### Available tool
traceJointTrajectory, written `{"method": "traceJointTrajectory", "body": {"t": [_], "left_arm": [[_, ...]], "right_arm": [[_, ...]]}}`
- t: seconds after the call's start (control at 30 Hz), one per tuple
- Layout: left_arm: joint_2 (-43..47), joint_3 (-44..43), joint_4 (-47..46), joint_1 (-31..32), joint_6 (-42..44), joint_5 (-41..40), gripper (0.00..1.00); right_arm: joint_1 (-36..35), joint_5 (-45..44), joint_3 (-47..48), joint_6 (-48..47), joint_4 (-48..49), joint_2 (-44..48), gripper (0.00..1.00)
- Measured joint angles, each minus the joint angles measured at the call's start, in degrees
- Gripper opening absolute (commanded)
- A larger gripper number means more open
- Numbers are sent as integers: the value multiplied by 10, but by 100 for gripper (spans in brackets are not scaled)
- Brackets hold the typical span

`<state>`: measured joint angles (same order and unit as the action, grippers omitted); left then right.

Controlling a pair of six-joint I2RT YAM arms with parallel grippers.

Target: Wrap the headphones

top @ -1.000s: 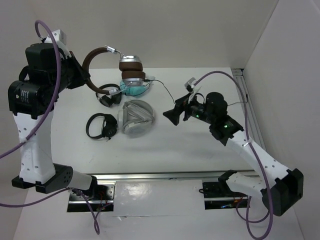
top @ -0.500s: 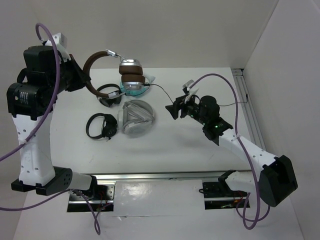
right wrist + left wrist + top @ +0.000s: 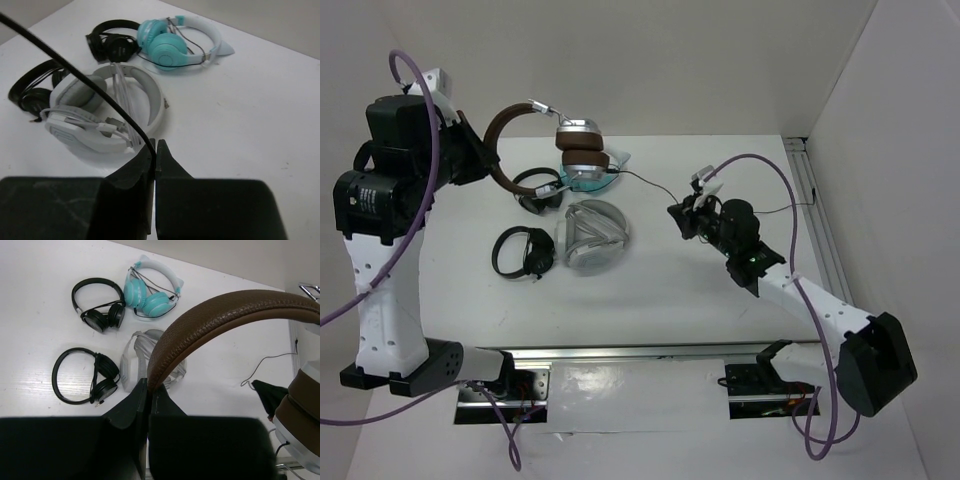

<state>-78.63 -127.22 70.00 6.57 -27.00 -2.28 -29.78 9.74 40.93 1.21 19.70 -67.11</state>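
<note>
The left gripper [image 3: 148, 390] pinches the brown headband and holds the headphones [image 3: 582, 148] above the table [image 3: 650, 290]. The right gripper [image 3: 154, 150] is closed on the cable [image 3: 75, 74]. Seemingly no loop is wound yet.

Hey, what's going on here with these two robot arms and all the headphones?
The left gripper holds the brown headphones up by their headband, above the table. The right gripper is pinched shut on their thin black cable, off to the side. The cable isn't wound yet. A teal pair, a light-grey pair and two black pairs lie untouched.
</note>
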Motion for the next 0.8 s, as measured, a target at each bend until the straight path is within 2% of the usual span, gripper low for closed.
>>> {"method": "traceJointTrajectory", "body": {"t": [0.1, 0.2, 0.3, 0.4, 0.5, 0.6, 0.8], "left_arm": [[29, 65, -30, 3, 2, -20, 0], [90, 203, -88, 32, 12, -47, 0], [125, 318, -134, 83, 27, -74, 0], [118, 393, -164, 153, 48, -119, 0], [87, 437, -197, 231, 66, -179, 0], [51, 464, -222, 306, 88, -227, 0], [34, 476, -240, 393, 131, -229, 0]], "right_arm": [[-17, -64, 0, 0, -24, 36, 0], [-50, -136, 5, -2, -49, 103, 0], [-88, -193, 45, -14, -91, 155, 0], [-139, -236, 118, -36, -146, 165, 0], [-219, -279, 186, -68, -199, 154, 0], [-286, -292, 214, -91, -247, 142, 0], [-305, -304, 222, -113, -336, 92, 0]]}}
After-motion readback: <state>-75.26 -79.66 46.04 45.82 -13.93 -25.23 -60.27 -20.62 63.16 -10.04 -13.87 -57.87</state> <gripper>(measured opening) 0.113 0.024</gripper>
